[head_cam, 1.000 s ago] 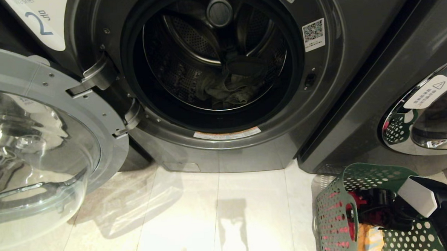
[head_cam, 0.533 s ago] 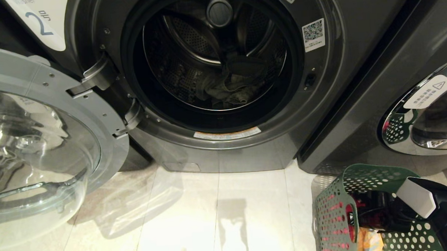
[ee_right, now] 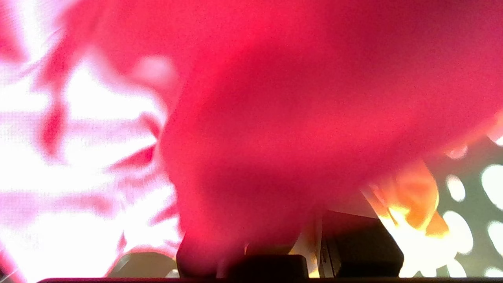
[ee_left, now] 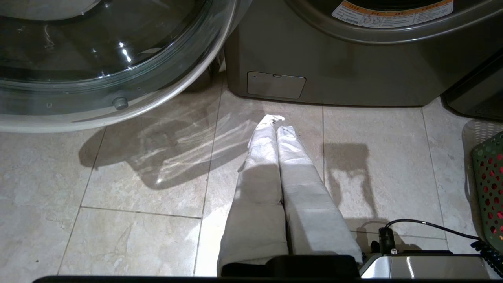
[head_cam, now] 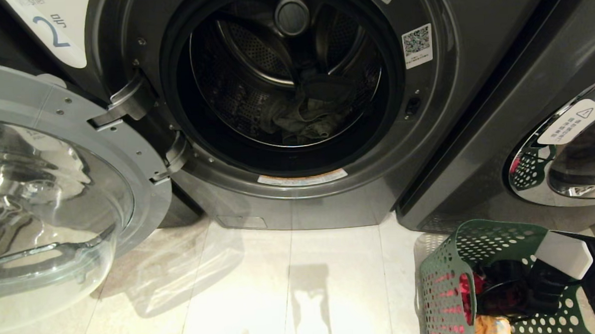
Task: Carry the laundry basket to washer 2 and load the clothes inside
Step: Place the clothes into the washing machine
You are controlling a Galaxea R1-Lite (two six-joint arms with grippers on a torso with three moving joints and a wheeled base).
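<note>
The laundry basket [head_cam: 445, 281], green with round holes, stands on the tiled floor [head_cam: 282, 288] to the right of washer 2 [head_cam: 294, 87], just in front of the neighbouring machine [head_cam: 552, 141]. Inside the basket lie the clothes: a red garment [ee_right: 294, 98] and an orange-yellow piece [head_cam: 493, 326] at the near side.

The right claw [head_cam: 509, 291] is reached down into the basket, its black tip buried among the red cloth. In the right wrist view red fabric fills nearly everything and sits right against the claw's fingers, but whether they have pinched the garment or merely press into it cannot be told.

Washer 2 has its door [head_cam: 53, 197] swung wide open to the left, the glass bowl facing out. Some grey-green cloth [head_cam: 300, 119] already lies at the bottom of the drum.

The left claw [ee_left: 277, 122] is parked low, in front of washer 2's base, with its white-wrapped fingers [ee_left: 298, 177] pressed together and holding nothing.
</note>
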